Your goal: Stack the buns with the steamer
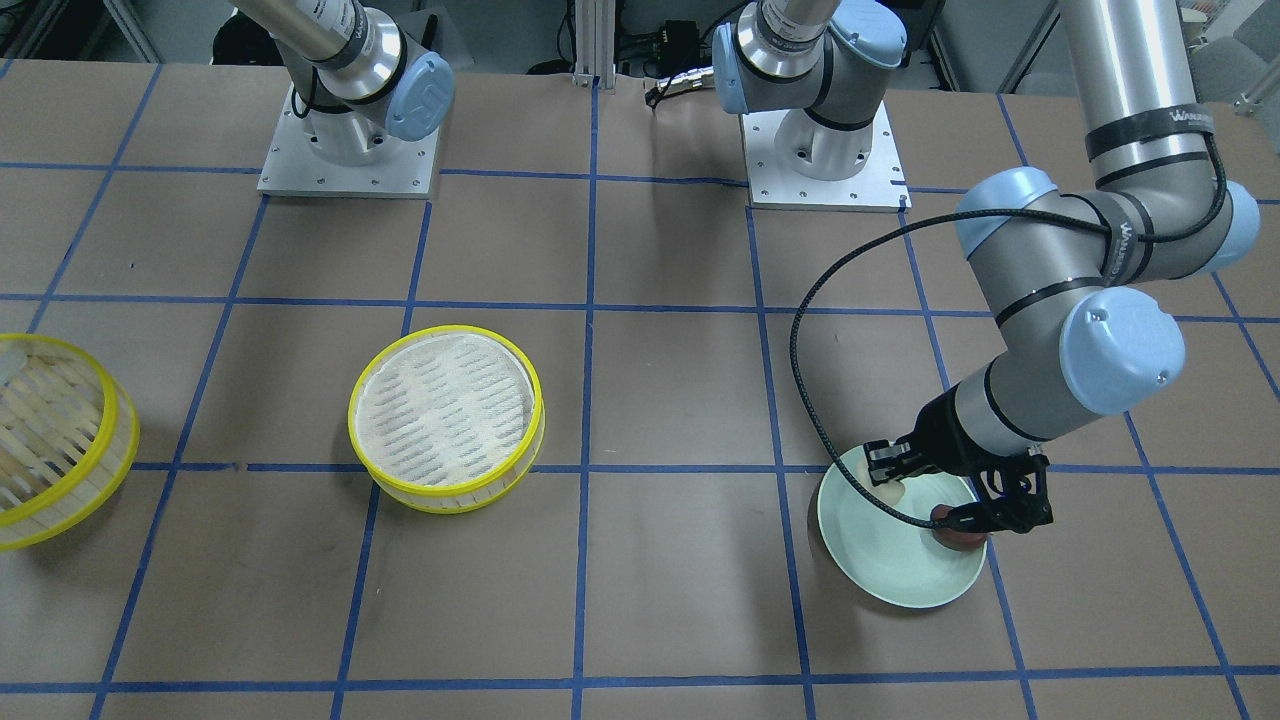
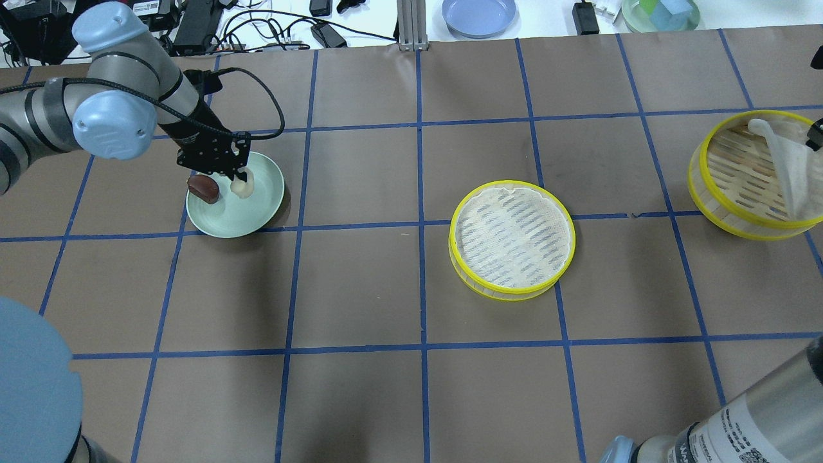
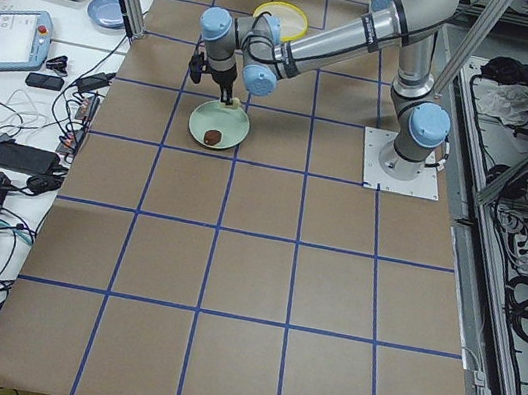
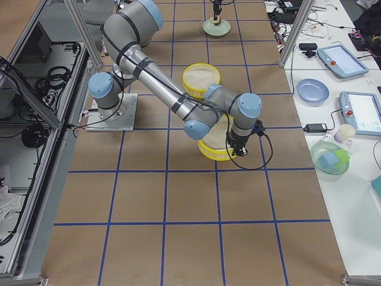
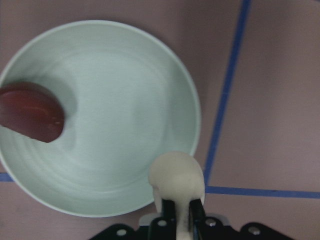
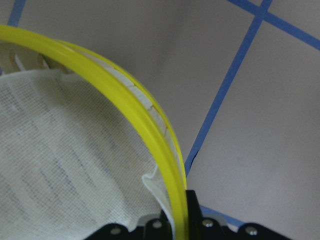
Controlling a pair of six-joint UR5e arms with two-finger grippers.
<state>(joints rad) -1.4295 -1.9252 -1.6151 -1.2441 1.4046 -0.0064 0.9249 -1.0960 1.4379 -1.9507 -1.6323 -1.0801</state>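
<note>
My left gripper (image 2: pixel 240 179) is shut on the cream-white bun (image 5: pixel 177 179) and holds it above the right side of the pale green plate (image 2: pixel 260 206). The dark reddish-brown bun (image 2: pixel 203 189) lies on the plate, also seen in the left wrist view (image 5: pixel 31 111). One steamer tray (image 2: pixel 511 238) with a flat white liner sits mid-table. My right gripper (image 6: pixel 179 212) is shut on the yellow rim of the second steamer tray (image 2: pixel 739 193) at the table's right end. That tray is tilted and its liner (image 2: pixel 787 167) is bunched up.
A blue plate (image 2: pixel 479 14) and a green bowl with blocks (image 2: pixel 660 13) stand beyond the table's far edge, among cables. The two arm bases (image 1: pixel 348 150) stand at the robot's side of the table. Blue tape lines grid the brown surface.
</note>
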